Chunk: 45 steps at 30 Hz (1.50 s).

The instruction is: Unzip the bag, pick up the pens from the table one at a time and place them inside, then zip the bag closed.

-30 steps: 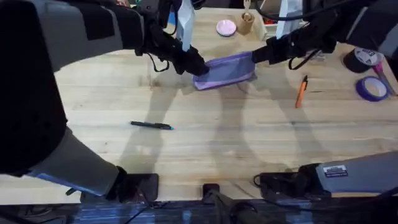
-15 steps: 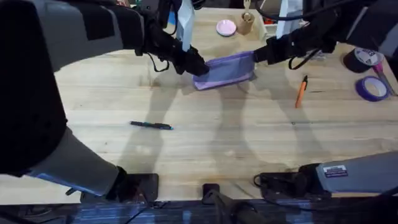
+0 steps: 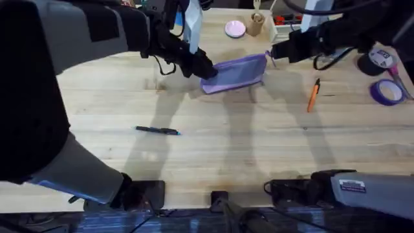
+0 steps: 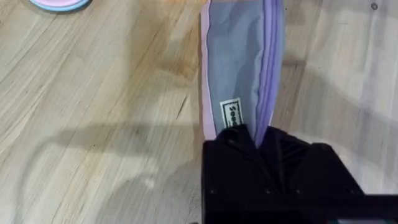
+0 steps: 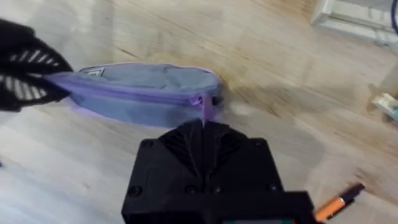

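Lavender fabric pouch point(image 3: 235, 72) lies far across the wooden counter point(image 3: 226, 149). My left tool point(image 4: 258, 140) pinches its labelled end; my right tool point(image 5: 203, 124) pinches the zipper tab. Soft, light, it needs anchoring.

The left claw point(image 4: 256, 138) sits closed on one end of the bag point(image 4: 239, 62), its black fingers point(image 4: 227, 149) pinching the fabric just below a small white label point(image 4: 232, 114) with dark lettering too small to read. The bag stretches away from the claw, grey-lavender on its broad side, with a darker purple zipper band point(image 4: 268, 68) along one edge and a pale pink seam along the other. Beneath lies the light wooden table point(image 4: 93, 124), its grain and soft shadows showing. A pink round object point(image 4: 60, 4) peeks in at a corner.
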Tool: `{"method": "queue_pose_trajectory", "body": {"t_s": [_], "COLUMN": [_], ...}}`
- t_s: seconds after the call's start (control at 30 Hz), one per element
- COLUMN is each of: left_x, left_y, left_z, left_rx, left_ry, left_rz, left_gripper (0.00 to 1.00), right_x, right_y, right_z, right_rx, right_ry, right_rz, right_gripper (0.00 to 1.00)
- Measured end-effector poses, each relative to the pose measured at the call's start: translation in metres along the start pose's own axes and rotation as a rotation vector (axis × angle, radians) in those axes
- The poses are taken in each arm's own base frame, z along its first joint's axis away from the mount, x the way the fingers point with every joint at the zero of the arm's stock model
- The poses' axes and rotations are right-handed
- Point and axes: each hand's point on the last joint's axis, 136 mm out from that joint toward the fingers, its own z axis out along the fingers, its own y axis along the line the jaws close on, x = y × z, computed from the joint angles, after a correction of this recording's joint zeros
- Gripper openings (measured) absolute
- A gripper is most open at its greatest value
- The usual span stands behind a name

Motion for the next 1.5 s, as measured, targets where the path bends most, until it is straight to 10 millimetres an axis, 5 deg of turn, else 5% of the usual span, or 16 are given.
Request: {"method": "queue_pose_trajectory", "body": {"t_s": [0.53, 0.73, 0.77, 1.07, 1.3, 1.5], "left_x": [0.000, 0.000, 0.000, 0.000, 0.000, 0.000], "left_y": [0.000, 0.000, 0.000, 0.000, 0.000, 0.000], "left_z": [0.000, 0.000, 0.000, 0.000, 0.000, 0.000], "left_rx": [0.000, 0.000, 0.000, 0.000, 0.000, 0.000], "left_ry": [0.000, 0.000, 0.000, 0.000, 0.000, 0.000], "left_rz": [0.000, 0.000, 0.000, 0.000, 0.000, 0.000], "left_gripper": [0.045, 0.045, 0.045, 0.045, 0.045, 0.045], "right_x": [-0.008, -0.008, -0.008, -0.007, 0.006, -0.011], "right_y": [0.014, 0.013, 0.013, 0.011, -0.024, -0.039], "right_z": [-0.057, -0.057, -0.057, -0.056, -0.061, -0.066], "right_rx": [0.026, 0.027, 0.026, 0.039, 0.249, 0.334], "right_ry": [-0.100, -0.099, -0.099, -0.094, -0.022, -0.076], "right_rz": [-0.056, -0.024, -0.010, 0.036, -0.057, -0.109], "right_gripper": [0.061, 0.888, 0.967, 0.996, 0.996, 0.995]}}
